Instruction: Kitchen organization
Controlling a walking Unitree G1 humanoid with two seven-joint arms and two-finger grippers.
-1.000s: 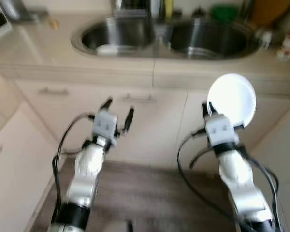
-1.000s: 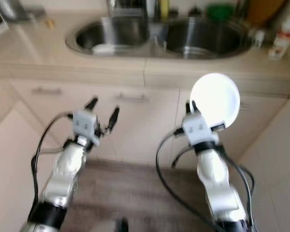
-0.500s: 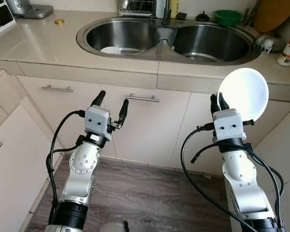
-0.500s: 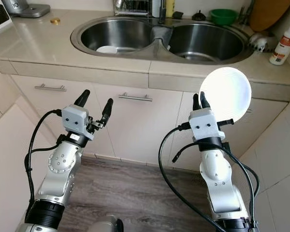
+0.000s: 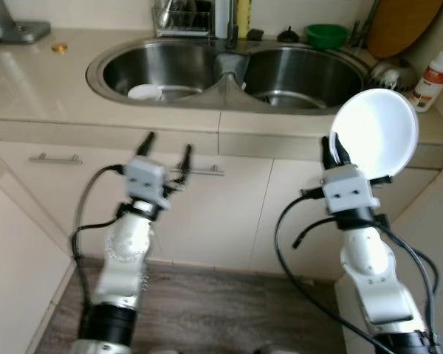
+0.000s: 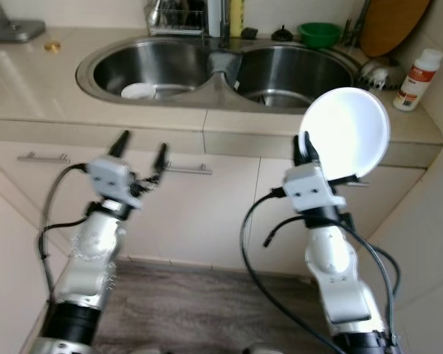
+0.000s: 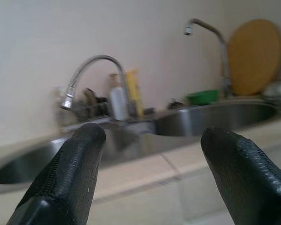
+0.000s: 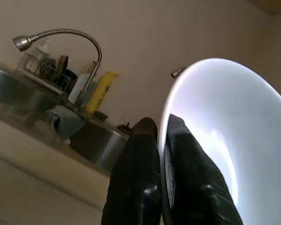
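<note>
Nearest us, left gripper (image 5: 166, 146) hangs spread, before the cabinet front. Right gripper (image 5: 334, 150) pinches the rim of a white bowl (image 5: 376, 133), upright, level with the counter edge. Beyond, double sink (image 5: 229, 77); small white dish (image 5: 145, 92) in its left basin.

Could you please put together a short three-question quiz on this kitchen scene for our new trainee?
1. True or false: the right pincer grips the white bowl by its rim.
2. Multiple choice: where does the small white dish lie? A) in the left basin of the sink B) in the right basin C) on the counter
3. Fill in: the left pincer is ____, holding nothing, in front of the cabinet drawer handle.

Key: 1 true; 2 A; 3 open.
</note>
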